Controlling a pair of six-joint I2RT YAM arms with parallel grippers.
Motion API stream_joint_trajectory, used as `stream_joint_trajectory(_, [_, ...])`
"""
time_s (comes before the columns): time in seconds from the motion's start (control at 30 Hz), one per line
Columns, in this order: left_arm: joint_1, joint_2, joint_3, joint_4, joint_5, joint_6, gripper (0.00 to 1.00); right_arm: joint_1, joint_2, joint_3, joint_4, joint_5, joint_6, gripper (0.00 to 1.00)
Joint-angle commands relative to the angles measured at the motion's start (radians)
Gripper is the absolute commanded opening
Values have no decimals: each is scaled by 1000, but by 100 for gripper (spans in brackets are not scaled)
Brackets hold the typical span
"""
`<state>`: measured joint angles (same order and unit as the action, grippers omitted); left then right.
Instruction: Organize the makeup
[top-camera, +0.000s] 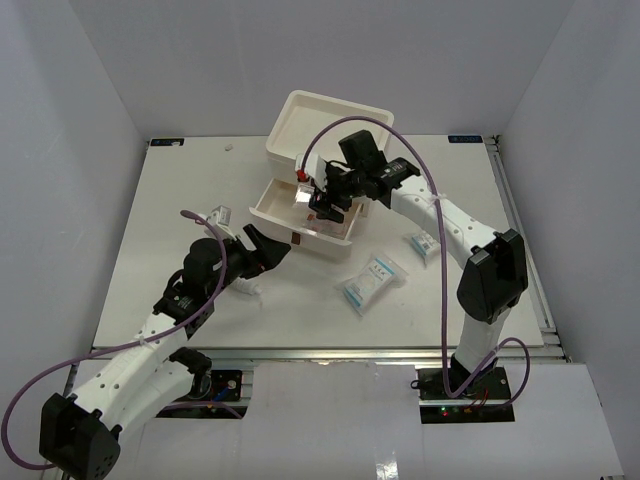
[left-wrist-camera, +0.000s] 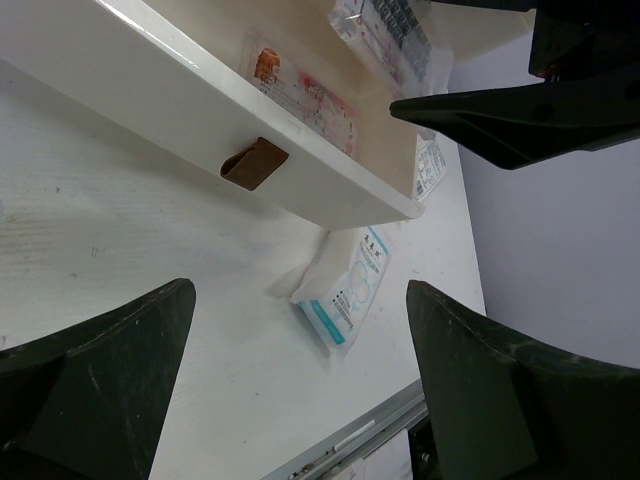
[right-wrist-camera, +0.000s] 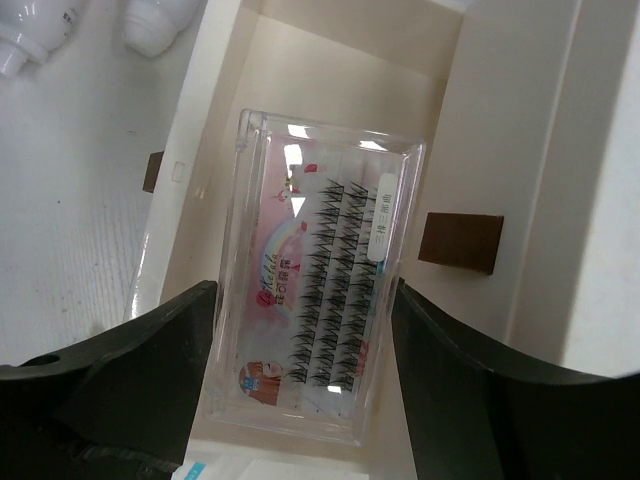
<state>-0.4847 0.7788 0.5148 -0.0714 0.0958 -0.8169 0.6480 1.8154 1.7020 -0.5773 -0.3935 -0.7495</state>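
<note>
A clear eyelash case (right-wrist-camera: 320, 300) with a pink card is held above the floor of the open cream drawer (top-camera: 265, 208). My right gripper (right-wrist-camera: 305, 290) is over the drawer (top-camera: 320, 205), with a finger against each long side of the case. The case also shows in the left wrist view (left-wrist-camera: 305, 95). My left gripper (top-camera: 270, 252) is open and empty in front of the drawer's front wall (left-wrist-camera: 180, 110). Two blue-and-white packets (top-camera: 372, 282) (top-camera: 422, 243) lie on the table, one of them ahead of the left gripper (left-wrist-camera: 350, 285). White tubes (right-wrist-camera: 35, 35) lie left of the drawer. No sponges are in view.
The cream drawer box (top-camera: 330, 110) stands at the back centre with an open tray on top. Another clear packet (left-wrist-camera: 390, 35) lies in the drawer. A white tube (top-camera: 219, 215) lies by the left arm. The table's metal front edge (top-camera: 320, 350) runs along the near side.
</note>
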Motion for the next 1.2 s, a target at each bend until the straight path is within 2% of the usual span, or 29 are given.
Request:
stream_joint_trajectory(0.0, [1,-3,-12,-4,19,-21,98,4,-2,27,38,40,23,76])
stream_joint_trajectory(0.13, [1,6,-10,-1,27,-25,98,4,-6,17,40,50,35,91])
stream_joint_trajectory(0.23, [1,14,-7,1,32,-25,98,5,-35,25,8,7,32,96])
stream_joint_trajectory(0.33, [1,22,-7,3,37,-32,98,2,-83,64,-66,-108,-11,98])
stream_joint_trajectory(0.4, [1,33,-6,9,43,-35,96,1,-129,101,-150,-209,-62,98])
stream_joint_trajectory(0.5, [1,63,0,20,56,-36,93,-2,-174,138,-179,-275,-71,98])
stream_joint_trajectory(0.77, [1,226,61,47,86,-16,78,-67,-164,188,-83,-143,24,95])
stream_joint_trajectory(0.97, [1,339,117,58,63,35,69,-165,-82,227,-25,-173,92,87])
stream_joint_trajectory(1.17, [1,424,162,106,62,57,64,-182,-15,246,-18,-162,77,81])
